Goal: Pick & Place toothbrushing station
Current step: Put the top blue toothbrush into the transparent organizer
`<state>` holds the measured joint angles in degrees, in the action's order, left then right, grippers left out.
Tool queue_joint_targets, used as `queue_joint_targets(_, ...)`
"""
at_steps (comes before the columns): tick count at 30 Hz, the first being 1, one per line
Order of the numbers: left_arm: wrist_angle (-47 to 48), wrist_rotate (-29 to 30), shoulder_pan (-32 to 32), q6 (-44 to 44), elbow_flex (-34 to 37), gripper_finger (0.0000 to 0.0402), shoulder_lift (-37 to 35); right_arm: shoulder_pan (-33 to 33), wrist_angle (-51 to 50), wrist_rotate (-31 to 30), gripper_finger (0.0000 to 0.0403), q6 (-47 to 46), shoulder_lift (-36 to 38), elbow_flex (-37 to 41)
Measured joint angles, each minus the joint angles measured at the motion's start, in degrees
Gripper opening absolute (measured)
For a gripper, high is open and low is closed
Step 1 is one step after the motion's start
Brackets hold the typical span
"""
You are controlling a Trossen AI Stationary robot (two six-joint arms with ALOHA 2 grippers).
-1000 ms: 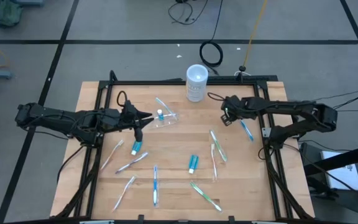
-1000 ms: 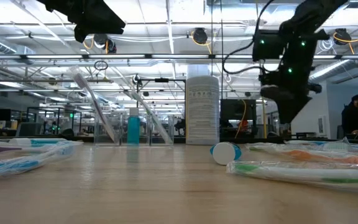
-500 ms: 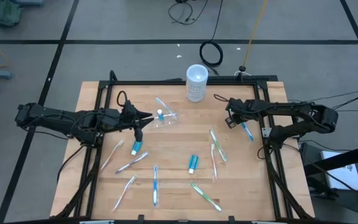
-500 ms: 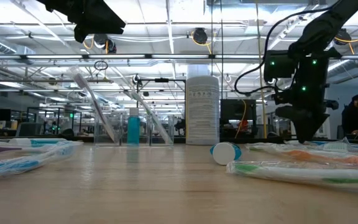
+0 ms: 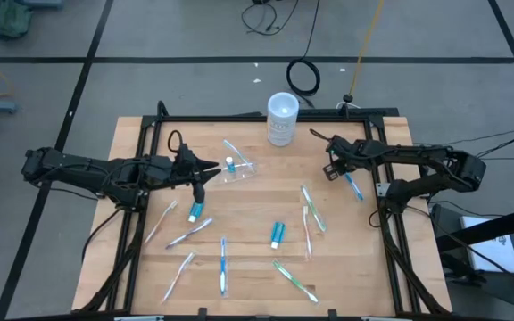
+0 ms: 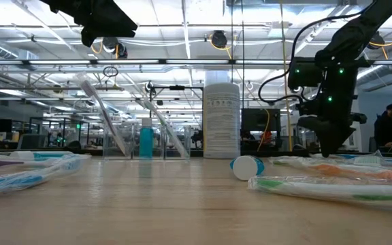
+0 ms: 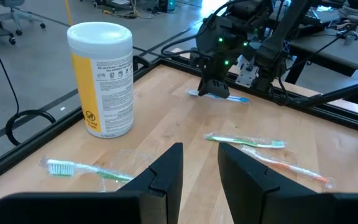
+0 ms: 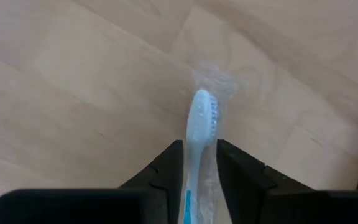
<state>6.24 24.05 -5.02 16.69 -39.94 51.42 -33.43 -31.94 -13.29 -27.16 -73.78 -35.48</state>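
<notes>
The right gripper [image 8: 199,163] is closing around a wrapped white-and-blue toothbrush [image 8: 199,134] lying on the table, well apart from the clear shallow plastic tray [image 5: 237,169] just ahead of the left gripper [image 5: 205,168], which hovers empty and slightly parted; most brushes remain scattered.

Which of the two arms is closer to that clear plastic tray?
The left. Its gripper hovers just beside the tray, fingers slightly apart. The right gripper is across the table, down around a blue toothbrush.
</notes>
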Motion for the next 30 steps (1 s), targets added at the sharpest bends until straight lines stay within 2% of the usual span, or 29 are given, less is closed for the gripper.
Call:
queue_joint_targets(9,-0.02,0.02,0.0,0.02,0.0,0.0106,0.01,0.02,0.73,3.4,0.0009,2.84,0.02,0.9)
queue_joint_targets(15,-0.02,0.04,0.0,0.02,0.0,0.0106,0.0,0.2,5.04,9.0,0.0013,7.01,0.65,-0.72)
queue_joint_targets(19,-0.02,0.07,0.0,0.02,0.0,0.0106,0.0,1.63,13.7,9.17,0.0012,9.13,3.27,-1.2)
queue_joint_targets(22,-0.04,0.3,0.04,0.02,0.0,0.0106,0.01,3.3,21.98,12.19,0.0009,10.27,5.98,-1.26)
queue_joint_targets(25,-0.04,0.62,0.13,0.0,0.0,0.0106,0.02,5.98,29.68,14.97,0.0009,11.71,8.12,-1.27)
queue_joint_targets(30,-0.04,1.71,0.11,0.02,0.0,0.0106,0.01,11.56,41.41,15.07,0.001,16.19,9.25,-1.27)
